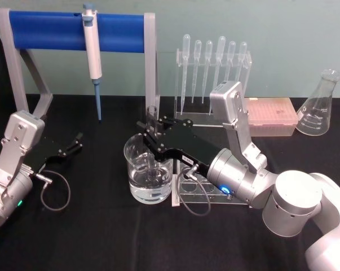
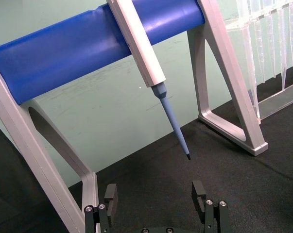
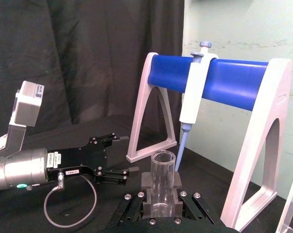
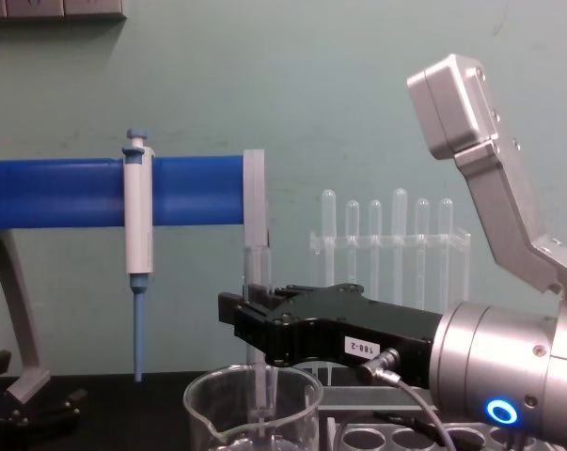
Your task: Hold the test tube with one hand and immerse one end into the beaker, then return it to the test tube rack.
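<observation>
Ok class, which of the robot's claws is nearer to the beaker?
The right. The right claw grips the test tube directly above the beaker, lower end inside it; the left claw sits open, well off to the beaker's left.

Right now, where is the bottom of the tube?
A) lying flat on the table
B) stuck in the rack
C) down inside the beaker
C: the right gripper holds the tube upright, and its lower end reaches down inside the beaker.
</observation>
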